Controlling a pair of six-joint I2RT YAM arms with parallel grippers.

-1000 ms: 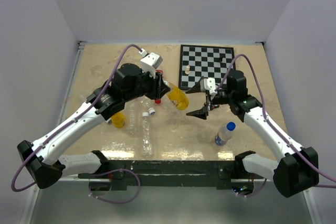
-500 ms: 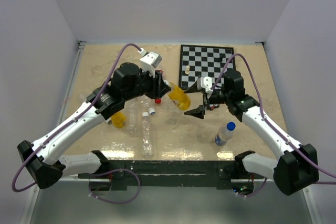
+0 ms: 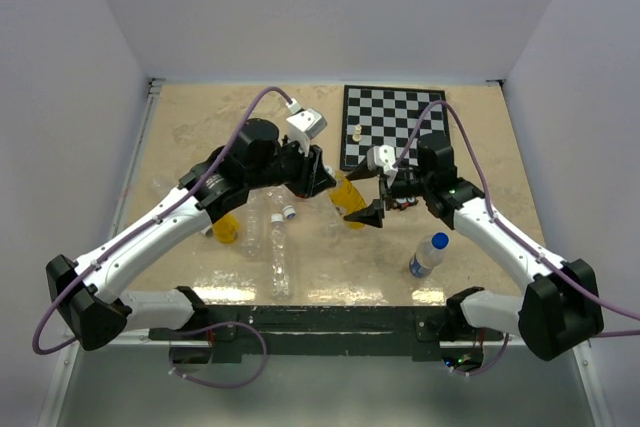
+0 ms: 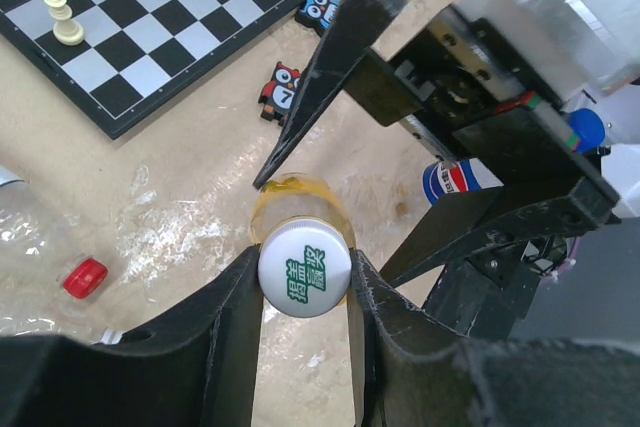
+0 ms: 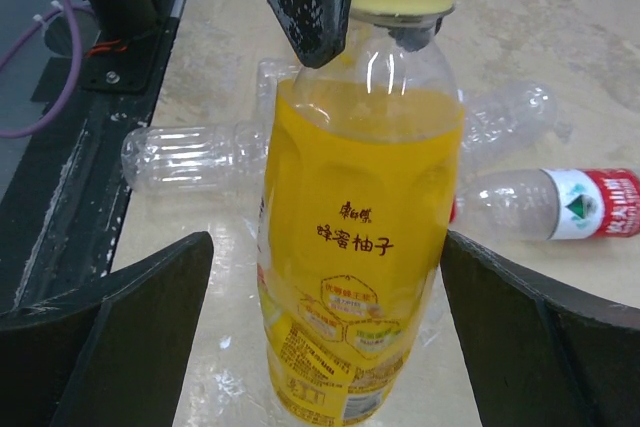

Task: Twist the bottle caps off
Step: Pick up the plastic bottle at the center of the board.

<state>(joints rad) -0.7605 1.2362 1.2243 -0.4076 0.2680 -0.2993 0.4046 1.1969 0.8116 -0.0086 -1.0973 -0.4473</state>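
**Cap pinched, body not yet clamped**

The left gripper (image 4: 304, 292) is pinching the white ribbed plastic screw cap (image 4: 305, 275) of an orange-yellow plastic drink bottle (image 5: 360, 247). One black finger presses against each side of the cap, seen from straight above in the left wrist view. The bottle is roughly upright near the middle of the sandy-beige table (image 3: 200, 127), just in front of the black-and-white chessboard (image 3: 393, 127). Whether its base rests on the table cannot be told. The right gripper (image 5: 325, 287) is spread wide, its two fingers flanking the bottle's belly with a clear gap on one side and the other finger right up at the bottle.

By my reading, the step in hand is bracing this bottle. The cap looks fully seated on the neck, so the unscrewing proper has not begun. The next move calls for the right jaws to close squarely on the bottle's body, firmly enough that it cannot spin but not so hard that the thin plastic buckles. The left wrist would then have to turn the cap in the loosening direction, probably in several bites, keeping in line with the neck.

More bottles are on the table, among them a second orange-yellow bottle (image 3: 227, 229) beside the left arm, its cap hidden, and a clear plastic bottle with a blue cap and blue-and-white label (image 3: 428, 255) near the right arm
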